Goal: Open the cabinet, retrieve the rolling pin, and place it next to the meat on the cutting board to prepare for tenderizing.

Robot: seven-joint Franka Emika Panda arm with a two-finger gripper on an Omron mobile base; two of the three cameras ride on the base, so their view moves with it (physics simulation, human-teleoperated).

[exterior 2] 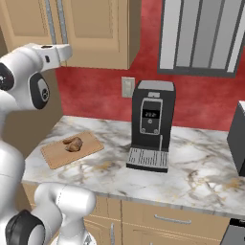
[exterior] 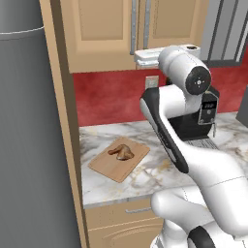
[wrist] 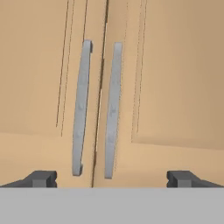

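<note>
My fingers (wrist: pixel 111 178) are spread wide and hold nothing, so a handle can fit between them. The cabinet (wrist: pixel 166 87) is right in front, doors shut, both silver handles (wrist: pixel 112 109) between my fingertips. I guess the rolling pin waits inside.

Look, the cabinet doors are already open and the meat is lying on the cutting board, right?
Not quite. The cabinet doors are shut: the hand view shows both handles side by side, with only a thin seam between the doors. The meat does lie on the cutting board.
</note>
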